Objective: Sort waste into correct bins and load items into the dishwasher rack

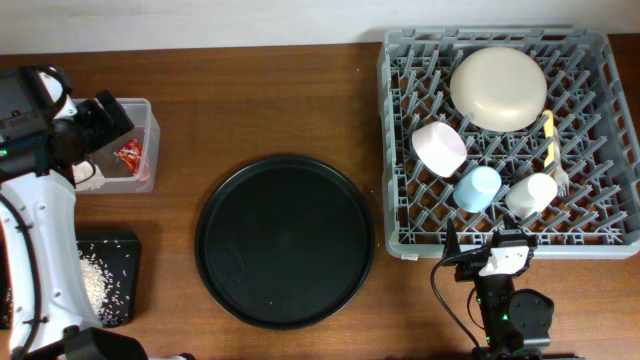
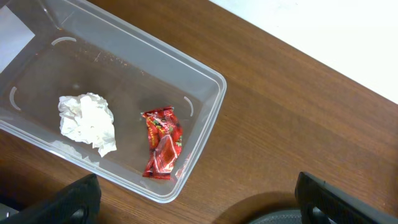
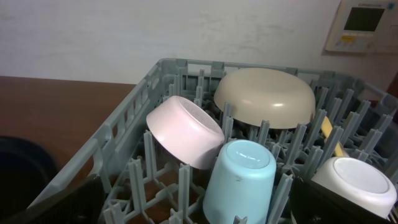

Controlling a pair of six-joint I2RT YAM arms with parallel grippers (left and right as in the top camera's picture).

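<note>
Four dishes and a fork sit in the dishwasher rack, which takes up the right end of the table; just left of it, apart from its wall, lies the large round black tray with nothing on it. In the rack's far part the large cream bowl rests upside down on the pegs; the clear tub stands at the table's left end, and nearer the robot, partly hidden under the left arm, is the shallow black tray. The left gripper hovers over the tub's near edge, its fingers spread wide at the bottom corners of the wrist view and holding nothing; the right gripper sits just outside the rack's near wall, also spread wide and empty. The small pink bowl leans tilted against the pegs below the cream bowl; the light blue cup and the white cup stand side by side near the front wall, bases turned upward. The pale yellow fork lies along the pegs beside the cream bowl; inside the tub the tissue wad and the red wrapper lie near each other without touching; rice grains are scattered in the shallow tray.
</note>
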